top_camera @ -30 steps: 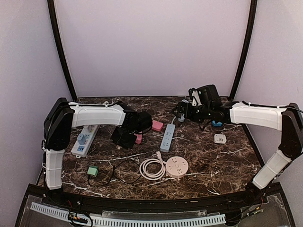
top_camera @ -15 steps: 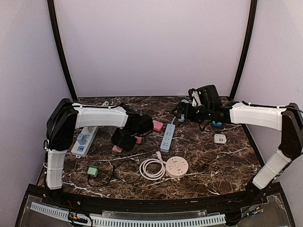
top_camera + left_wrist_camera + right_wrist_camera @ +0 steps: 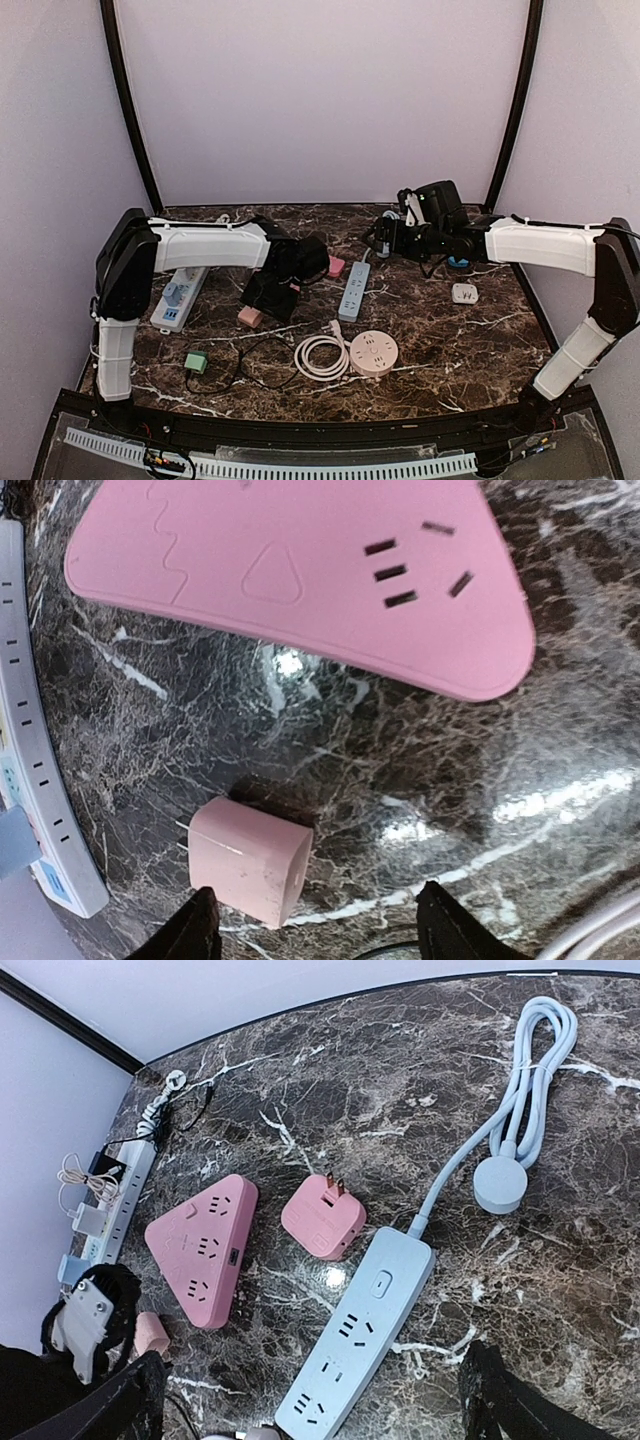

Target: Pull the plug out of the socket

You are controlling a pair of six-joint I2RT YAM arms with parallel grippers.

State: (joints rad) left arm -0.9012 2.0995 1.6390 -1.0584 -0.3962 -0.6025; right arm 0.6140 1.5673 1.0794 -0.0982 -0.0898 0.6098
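Left wrist view: white power strip (image 3: 30,780) at left edge, then pink plug (image 3: 250,865) lying on the marble table (image 3: 420,750), apart from the pink triangular socket (image 3: 300,570), whose slots show empty. The left gripper (image 3: 318,932) is spread, holding nothing, plug just beside one fingertip. Pull looks done; next move prob. a lift clear w/o nudging it. The right gripper (image 3: 315,1400) is spread wide, empty, above the blue strip (image 3: 355,1335). No bins/trays seen.

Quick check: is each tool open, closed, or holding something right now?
Left tool: open, holding nothing; the pink plug lies loose just in front of it.
Right tool: open, holding nothing.
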